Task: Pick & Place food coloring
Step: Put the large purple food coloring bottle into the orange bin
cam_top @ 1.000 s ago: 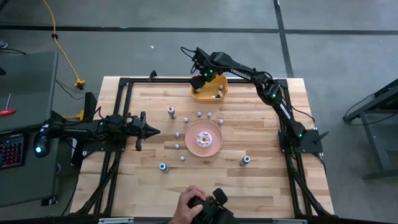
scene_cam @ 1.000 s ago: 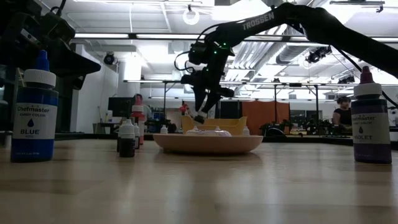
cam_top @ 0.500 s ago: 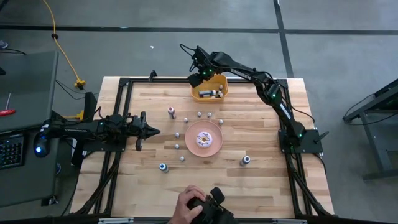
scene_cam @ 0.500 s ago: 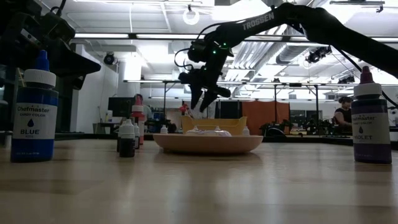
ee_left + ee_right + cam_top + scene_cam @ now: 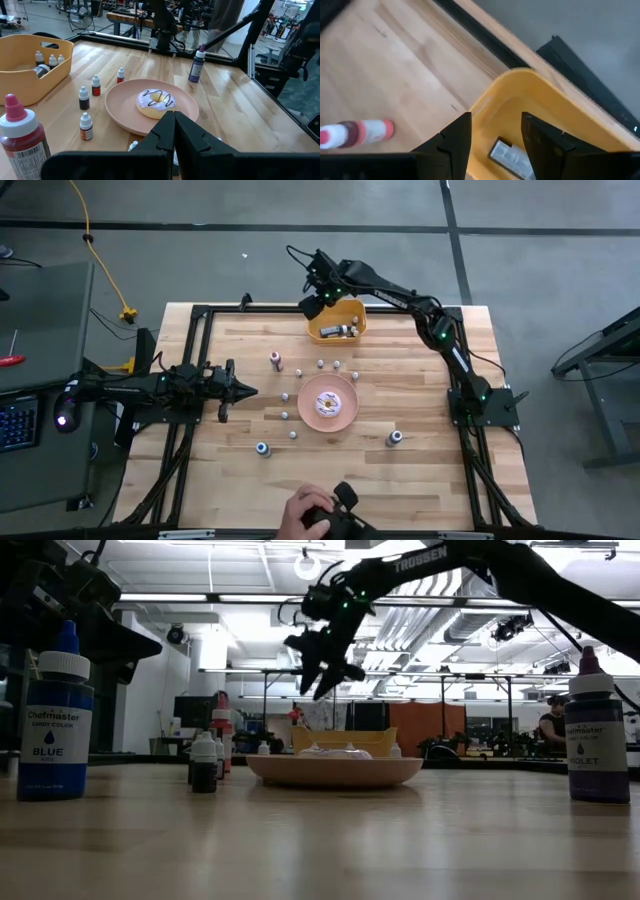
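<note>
The right tool point(image 5: 312, 297) hangs above the left rim of the orange bin point(image 5: 354, 331) at the table's point(image 5: 420, 480) far edge, its two fingers point(image 5: 456, 140) spread with nothing between them; a few small food coloring bottles point(image 5: 343, 331) already lie inside the bin. The step in hand looks like the move to the next pick, so the arm should lift clear of the bin wall before it swings. Nearest are the red-capped bottle point(image 5: 275, 360) and the tiny bottles point(image 5: 320, 364) beside the pink plate point(image 5: 310, 416) with its doughnut point(image 5: 328, 404). It should come straight down over one cap, fingers either side, without nudging neighbours or the plate. The blue bottle point(image 5: 262, 448) and violet bottle point(image 5: 395, 438) stand well apart. The left tool point(image 5: 250, 390) waits, pressed together, at the table's left.
</note>
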